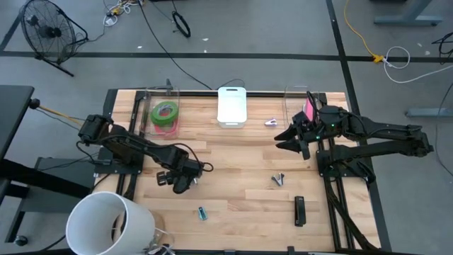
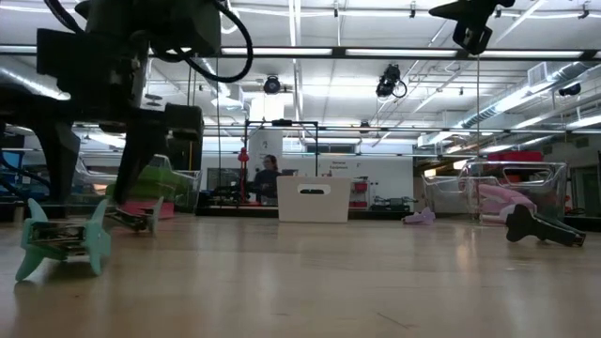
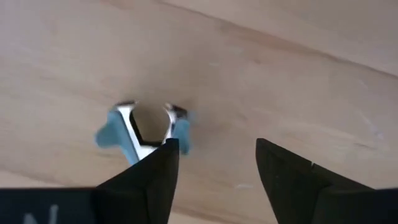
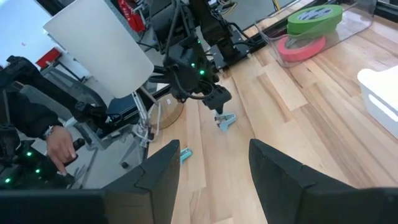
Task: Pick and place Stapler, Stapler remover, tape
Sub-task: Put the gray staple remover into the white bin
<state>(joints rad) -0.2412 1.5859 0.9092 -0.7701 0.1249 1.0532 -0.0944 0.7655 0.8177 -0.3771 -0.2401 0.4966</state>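
A light-blue stapler remover (image 3: 140,127) lies on the wooden table right under my left gripper (image 3: 216,144), which points straight down. The remover sits beside one fingertip, not between the two, and the fingers are apart. From the right wrist view it shows just past the left gripper (image 4: 216,99). A second small blue piece (image 1: 202,212) lies nearer the front edge. A dark stapler remover (image 1: 278,179) and the black stapler (image 1: 299,210) lie at the front right. The tape (image 1: 165,113), green rings on a pink one, rests in a clear box. My right gripper (image 1: 294,140) hangs open above the right side.
A white bin (image 1: 231,106) stands at the far middle, a second clear box (image 1: 297,105) at the far right, with a small pale object (image 1: 271,122) between them. A big white cylinder (image 1: 110,223) stands off the front left corner. A person's hand (image 4: 59,146) shows beyond the table.
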